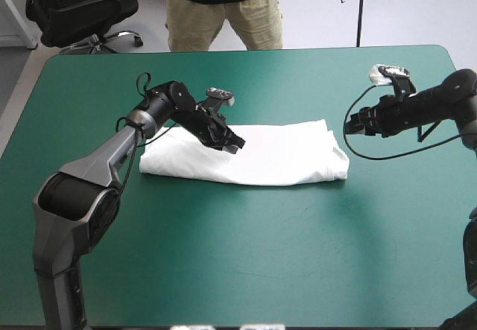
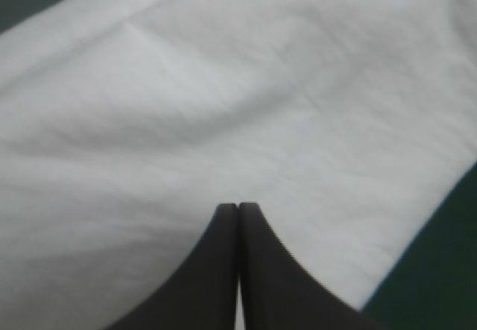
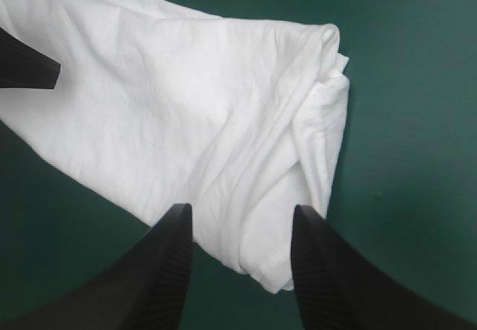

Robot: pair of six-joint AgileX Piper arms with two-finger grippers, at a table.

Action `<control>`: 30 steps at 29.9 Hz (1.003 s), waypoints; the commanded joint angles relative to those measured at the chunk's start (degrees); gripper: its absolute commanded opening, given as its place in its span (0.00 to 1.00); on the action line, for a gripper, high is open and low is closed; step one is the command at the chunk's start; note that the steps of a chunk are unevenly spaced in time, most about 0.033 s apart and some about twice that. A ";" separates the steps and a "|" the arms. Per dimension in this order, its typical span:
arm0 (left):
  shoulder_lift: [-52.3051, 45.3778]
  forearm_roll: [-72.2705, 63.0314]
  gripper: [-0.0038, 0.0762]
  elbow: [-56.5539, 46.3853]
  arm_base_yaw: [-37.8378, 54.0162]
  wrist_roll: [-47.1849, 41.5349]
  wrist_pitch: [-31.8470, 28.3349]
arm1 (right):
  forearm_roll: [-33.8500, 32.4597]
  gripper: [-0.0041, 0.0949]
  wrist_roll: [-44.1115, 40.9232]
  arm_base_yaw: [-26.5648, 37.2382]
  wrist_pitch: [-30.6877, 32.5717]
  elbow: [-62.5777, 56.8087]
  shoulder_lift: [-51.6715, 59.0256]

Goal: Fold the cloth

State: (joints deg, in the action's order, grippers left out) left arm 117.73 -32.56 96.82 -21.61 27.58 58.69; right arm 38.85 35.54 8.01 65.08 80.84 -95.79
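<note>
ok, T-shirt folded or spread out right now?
Folded: the T-shirt lies as a long bundle, its layers stacked at the end ahead of the open right pincer.

One T-shirt (image 1: 283,155), one table (image 1: 298,255), two grippers: left gripper (image 1: 235,144), right gripper (image 1: 352,125).

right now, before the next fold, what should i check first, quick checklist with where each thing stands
1. T-shirt lies as one long folded bundle, wholly on the teal-green cover and away from its edges: ok.
2. Right tool open and aimed at the bundle's right end: ok.
3. Right tool already touching the cloth: not ok; the high view shows it apart, off that end.
4. Left tool open for a fresh grasp: not ok; it is shut, over the bundle left of its middle.
5. Left tool pinching cloth: not ok; it is shut on nothing.
6. Layers at the right end lie even: not ok; the edges splay out unevenly.
</note>
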 commanded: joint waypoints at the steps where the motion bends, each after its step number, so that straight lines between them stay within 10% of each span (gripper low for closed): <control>1: -0.97 -1.90 0.03 1.68 -0.21 0.00 -0.67 | 3.11 0.47 2.27 0.33 -2.82 -1.31 1.32; 9: 1.08 -2.17 0.03 1.68 -0.21 -0.63 -0.44 | 5.52 0.76 6.75 0.33 -3.29 -1.87 -4.74; 19: 1.08 -2.19 0.03 1.68 -0.21 -0.63 -0.66 | 8.54 0.76 6.64 -3.05 -1.01 -1.75 -12.83; 23: 1.08 -2.19 0.03 1.68 -0.21 -0.63 -1.01 | 8.19 0.66 6.64 -6.14 -1.59 -1.53 -13.63; 30: 1.08 -1.28 0.03 1.68 -0.21 -0.63 -0.68 | 8.06 0.04 7.64 -6.64 -3.73 -0.64 -13.50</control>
State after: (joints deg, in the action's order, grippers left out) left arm 121.25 -32.82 97.06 -21.61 27.36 58.62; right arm 44.85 41.67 1.00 61.01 78.12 -112.25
